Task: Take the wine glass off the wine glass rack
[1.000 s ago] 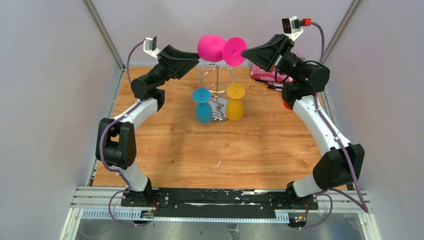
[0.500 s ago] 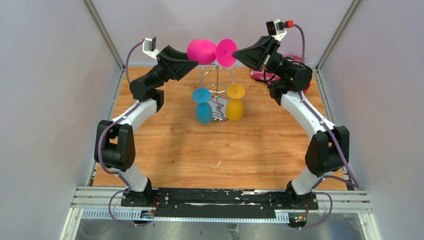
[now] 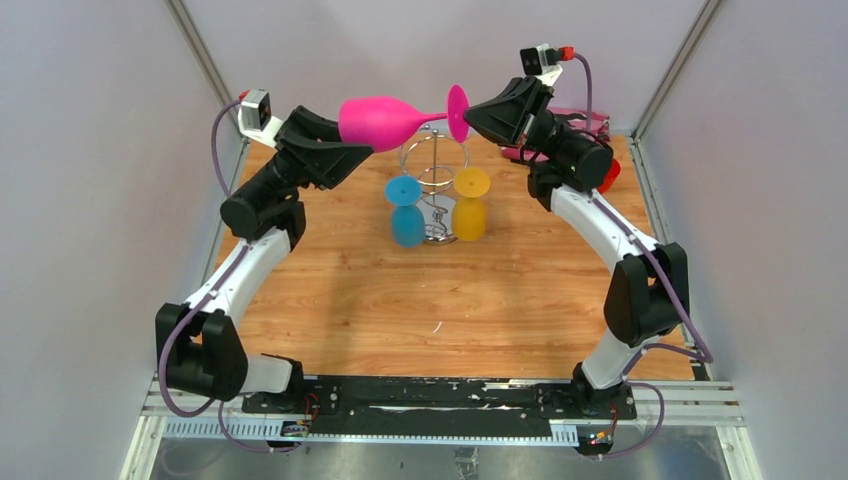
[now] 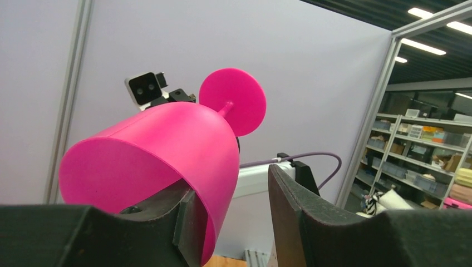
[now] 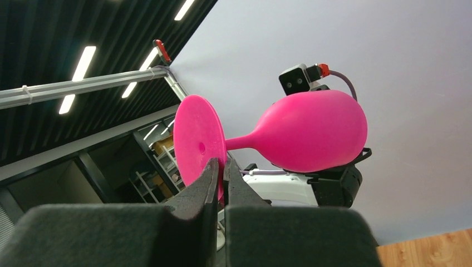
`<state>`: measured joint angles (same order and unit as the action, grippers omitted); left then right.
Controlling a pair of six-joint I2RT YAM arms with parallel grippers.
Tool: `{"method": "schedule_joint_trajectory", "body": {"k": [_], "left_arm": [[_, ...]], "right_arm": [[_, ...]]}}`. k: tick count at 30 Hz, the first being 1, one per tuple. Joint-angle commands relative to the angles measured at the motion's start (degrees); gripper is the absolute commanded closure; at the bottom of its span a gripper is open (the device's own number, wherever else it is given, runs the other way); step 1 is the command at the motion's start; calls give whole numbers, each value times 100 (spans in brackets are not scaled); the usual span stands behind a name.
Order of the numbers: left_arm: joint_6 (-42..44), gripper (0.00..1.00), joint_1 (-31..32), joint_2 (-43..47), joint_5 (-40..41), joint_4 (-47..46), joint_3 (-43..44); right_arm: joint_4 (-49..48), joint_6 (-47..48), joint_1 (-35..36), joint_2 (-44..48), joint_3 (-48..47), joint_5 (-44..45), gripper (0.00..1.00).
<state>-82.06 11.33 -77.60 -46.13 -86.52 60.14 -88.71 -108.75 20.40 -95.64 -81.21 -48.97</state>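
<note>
- the pink wine glass (image 3: 378,118) lies sideways in the air above the wire ring of the wine glass rack (image 3: 436,160). part of its bowl is hidden behind the left gripper (image 3: 352,146).
- in the left wrist view one finger sits inside the bowl's mouth. the other stands outside with a gap to the wall, so this gripper is wide and not clamped.
- the right gripper (image 5: 221,164) is almost closed, pinching the edge of the glass's foot.
- a pink object (image 3: 575,112) at the back right is mostly behind the right arm, and i cannot tell what it is.
- a blue glass (image 3: 406,222) and a yellow glass (image 3: 468,215) hang foot-up on the rack over the wooden worktop (image 3: 400,300).
- pale wall panels close the worktop in, and shelving (image 4: 423,150) shows beyond them.
- against half a second ago, the bowl sits farther left and the stem now shows. the left arm's elbow has swung out and down.
</note>
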Motion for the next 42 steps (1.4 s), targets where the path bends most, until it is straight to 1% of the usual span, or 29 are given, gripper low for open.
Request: {"method": "schedule_joint_trajectory", "body": {"k": [1,5,14,26,28,30,32,34,36,37,38,39,41,42], "left_arm": [[54,56,44,276,-231,-381,-142],[25,65,44,292,-265,-385,-165],[39,100,44,415,-311,-380,-199],[115,100,37,556,-219,-376,-330],[100,100,21,570,-200,-377,-297],[61,100,-26,589,-161,-372,-257],[69,100,-78,651,-89,-266,-232],[255,100,-142,774,-7,86,-214],[679,100,-178,987,76,745,-172],[969,100,-183,1128,136,1235,-121],[1358,100,-184,1277,211,1819,-42],[1959,100,-184,1458,326,2472,62],[3096,100,-184,1814,747,4259,427],[3666,100,-184,1962,1108,5344,677]], "right_arm": [[-270,154,239,-162,-200,-148,100],[-268,149,349,-233,-213,-179,100],[-269,153,472,-355,-214,-197,100],[-244,109,524,-453,-313,-238,99],[-219,96,517,-475,-356,-284,91],[-207,99,509,-481,-394,-297,72],[-176,114,489,-469,-406,-305,59],[-107,151,447,-457,-390,-331,53],[-46,161,387,-427,-264,-273,45],[-65,163,352,-417,-185,-237,42],[-69,154,316,-406,-106,-216,41],[-90,144,275,-408,-7,-195,41],[-242,59,167,-391,174,-132,41],[-267,29,99,-363,258,-129,41]]}}
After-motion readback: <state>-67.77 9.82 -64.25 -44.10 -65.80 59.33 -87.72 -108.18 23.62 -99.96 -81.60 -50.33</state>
